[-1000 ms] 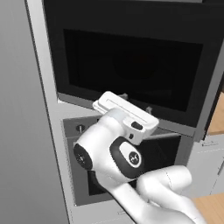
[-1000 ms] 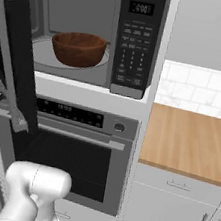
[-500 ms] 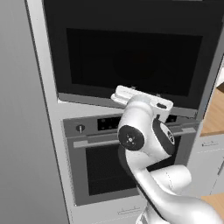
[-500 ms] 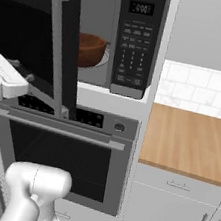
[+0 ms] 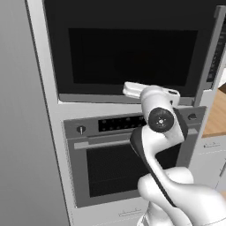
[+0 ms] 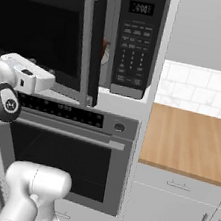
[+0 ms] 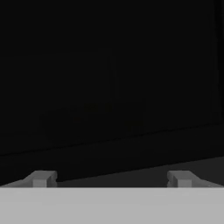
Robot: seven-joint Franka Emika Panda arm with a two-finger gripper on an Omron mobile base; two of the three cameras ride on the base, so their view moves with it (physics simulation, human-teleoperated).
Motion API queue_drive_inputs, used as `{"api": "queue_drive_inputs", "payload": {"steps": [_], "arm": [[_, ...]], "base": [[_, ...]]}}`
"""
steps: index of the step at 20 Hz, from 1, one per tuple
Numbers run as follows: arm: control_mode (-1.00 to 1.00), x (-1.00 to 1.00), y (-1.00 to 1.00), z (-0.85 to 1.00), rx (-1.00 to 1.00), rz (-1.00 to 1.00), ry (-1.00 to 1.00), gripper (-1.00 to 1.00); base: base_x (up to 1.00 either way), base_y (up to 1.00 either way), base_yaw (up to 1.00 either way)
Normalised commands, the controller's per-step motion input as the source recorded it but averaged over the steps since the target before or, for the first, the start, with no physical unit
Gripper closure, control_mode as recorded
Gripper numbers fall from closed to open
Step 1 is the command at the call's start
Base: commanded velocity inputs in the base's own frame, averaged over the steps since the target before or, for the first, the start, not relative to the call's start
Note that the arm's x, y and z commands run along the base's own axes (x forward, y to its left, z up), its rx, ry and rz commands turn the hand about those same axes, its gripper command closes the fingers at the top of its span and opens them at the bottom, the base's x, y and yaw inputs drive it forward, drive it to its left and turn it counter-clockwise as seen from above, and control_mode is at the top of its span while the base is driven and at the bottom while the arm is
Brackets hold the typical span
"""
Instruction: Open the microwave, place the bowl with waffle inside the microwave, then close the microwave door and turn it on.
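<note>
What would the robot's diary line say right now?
step: closing microwave | microwave door: almost shut, small gap | gripper: open, pushing the door | keypad: untouched

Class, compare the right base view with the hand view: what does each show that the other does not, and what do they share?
Right base view alone: the microwave's keypad panel, the silver door handle, the oven, the wooden counter.

Hand view alone: the open pincer, its two tips spread wide and empty.

Both: the black glass microwave door, nearly shut.

Glossy white arm (image 5: 176,194); dark round joint caps (image 5: 160,119)
</note>
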Motion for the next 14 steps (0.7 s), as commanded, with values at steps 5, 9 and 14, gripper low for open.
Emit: {"api": "queue_drive_inputs", "payload": {"steps": [5, 9, 14], "arm": [[-1.00, 0.34, -0.03, 0.00, 0.00, 0.10, 0.12, -1.00], [-1.00, 0.34, -0.02, 0.00, 0.00, 0.08, 0.11, -1.00], [-1.00, 0.28, -0.04, 0.00, 0.00, 0.08, 0.07, -1.00]], "base": [[0.00, 0.00, 0.00], [0.00, 0.00, 0.00], [0.00, 0.00, 0.00]]}}
